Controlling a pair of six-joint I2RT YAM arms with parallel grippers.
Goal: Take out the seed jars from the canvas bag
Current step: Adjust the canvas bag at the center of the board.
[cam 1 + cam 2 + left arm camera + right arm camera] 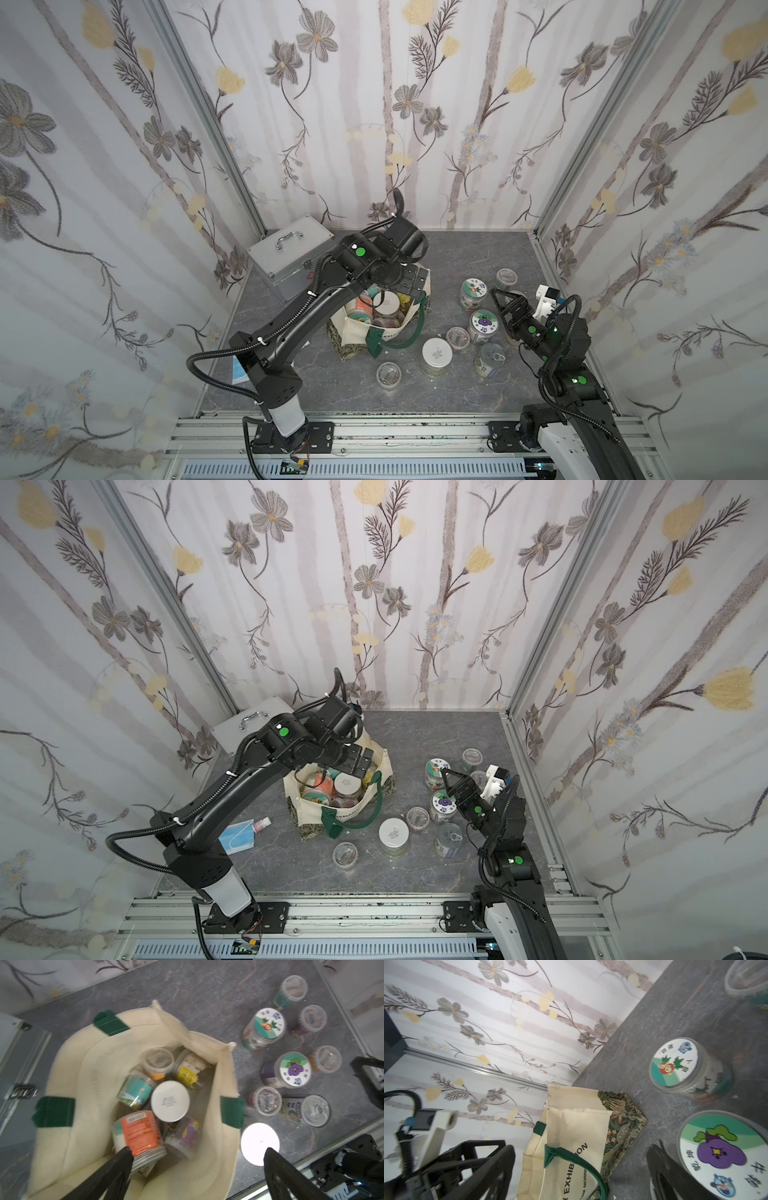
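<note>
The canvas bag [390, 330] [83, 1059] stands open at the middle of the table, its mouth facing up. Several seed jars lie inside it: a white-lidded one [170, 1101], an orange-labelled one [141, 1132], a teal one [135, 1093] and a clear-lidded one [158, 1061]. My left gripper [197, 1153] hovers open over the bag's mouth, holding nothing. More seed jars stand on the table right of the bag, among them a strawberry-lidded jar [473, 291], a purple-flower-lidded jar [484, 324] and a white-lidded jar [436, 353]. My right gripper [505, 297] [581, 1153] is open and empty, raised near the purple-flower jar [720, 1151].
A silver metal case [286, 253] stands at the back left against the wall. A blue face mask [237, 835] and a small pink-capped bottle [262, 824] lie left of the bag, under the left arm. An aluminium rail [374, 432] runs along the table's front edge.
</note>
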